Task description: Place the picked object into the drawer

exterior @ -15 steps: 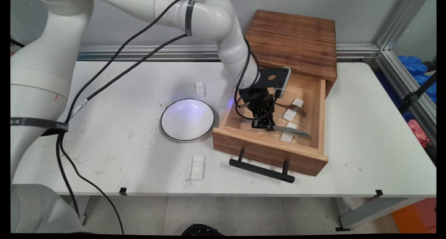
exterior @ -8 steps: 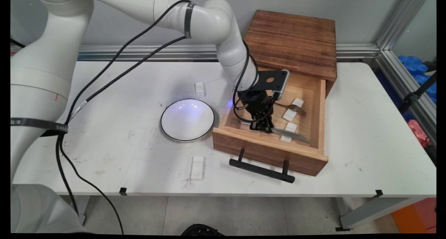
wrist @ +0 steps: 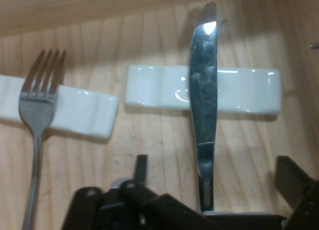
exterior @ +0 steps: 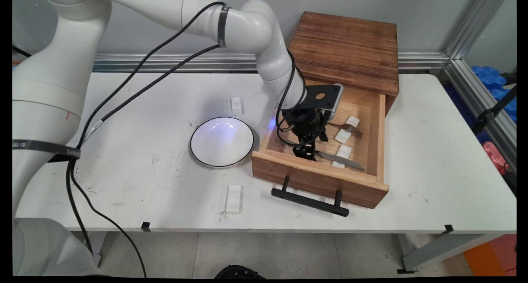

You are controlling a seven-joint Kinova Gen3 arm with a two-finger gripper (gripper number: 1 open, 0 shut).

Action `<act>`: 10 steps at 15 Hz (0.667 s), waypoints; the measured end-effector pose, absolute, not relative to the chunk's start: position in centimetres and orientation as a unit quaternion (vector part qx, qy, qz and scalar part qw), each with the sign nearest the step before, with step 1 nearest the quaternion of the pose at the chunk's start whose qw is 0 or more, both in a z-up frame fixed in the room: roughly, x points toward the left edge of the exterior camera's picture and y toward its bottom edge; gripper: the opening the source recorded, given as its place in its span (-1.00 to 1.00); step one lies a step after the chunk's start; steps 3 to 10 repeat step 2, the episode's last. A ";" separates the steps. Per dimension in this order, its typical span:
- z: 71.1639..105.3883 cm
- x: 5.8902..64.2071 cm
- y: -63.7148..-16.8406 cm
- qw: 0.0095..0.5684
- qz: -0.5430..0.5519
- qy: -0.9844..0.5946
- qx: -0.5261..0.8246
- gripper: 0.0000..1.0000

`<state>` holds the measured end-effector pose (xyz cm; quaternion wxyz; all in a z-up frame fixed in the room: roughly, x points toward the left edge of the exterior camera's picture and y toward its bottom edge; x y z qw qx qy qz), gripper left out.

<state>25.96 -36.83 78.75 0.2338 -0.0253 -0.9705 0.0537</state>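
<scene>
Knife (wrist: 203, 115) lies in open wooden drawer (exterior: 371, 122), blade across a white rest (wrist: 239, 90). Gripper (exterior: 306, 154) down over its handle, fingers spread to either side, not touching. Fork (wrist: 37, 120) alongside on a second rest (wrist: 79, 110). White bowl (exterior: 221, 142) on bench (exterior: 144, 167) beside drawer.

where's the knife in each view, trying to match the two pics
Main view: the knife lies in the open wooden drawer, near its front wall, its handle end under the gripper.
Hand view: the knife runs upright just right of centre.
Shared landmark: the white rest under its blade.
</scene>
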 end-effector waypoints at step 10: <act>78.9 26.0 -36.9 0.235 0.056 -0.970 -0.025 1.00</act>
